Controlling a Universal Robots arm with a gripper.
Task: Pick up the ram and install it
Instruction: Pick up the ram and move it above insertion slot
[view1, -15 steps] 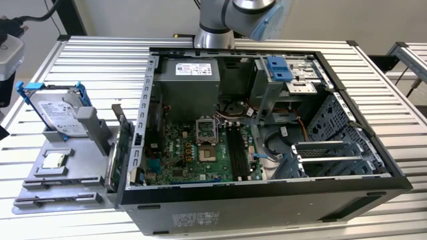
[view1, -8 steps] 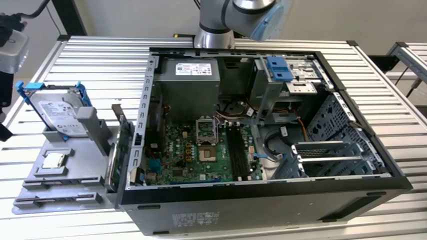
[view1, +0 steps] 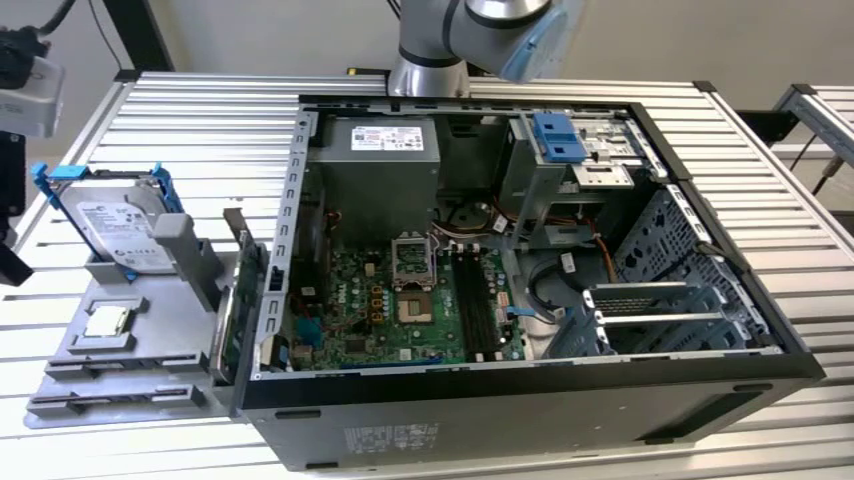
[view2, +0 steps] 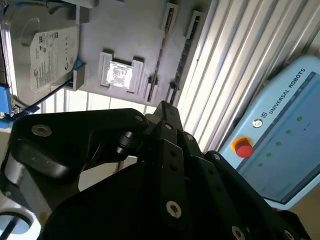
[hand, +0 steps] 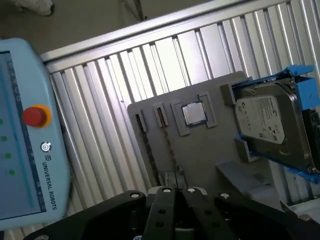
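In both wrist views my gripper (hand: 175, 191) (view2: 165, 106) hangs above the grey fixture tray (hand: 200, 150) (view2: 130, 30), its black fingers drawn together with nothing between them. Just beyond the tips run two long narrow slots in the tray. In the slot farther from the silver chip sits a slim dark strip seen edge-on, which looks like the ram (hand: 151, 152) (view2: 181, 67). In the exterior view the open computer case (view1: 534, 400) shows its motherboard (view1: 360, 300) with black memory slots (view1: 470, 300).
A hard drive (view1: 120, 235) (hand: 270, 125) in a blue frame stands at the tray's far end, with a small square silver chip (view1: 107, 320) (hand: 194, 114) (view2: 119, 74) beside it. A light blue teach pendant (hand: 25, 150) (view2: 280, 135) lies on the ribbed metal table (view1: 200, 130).
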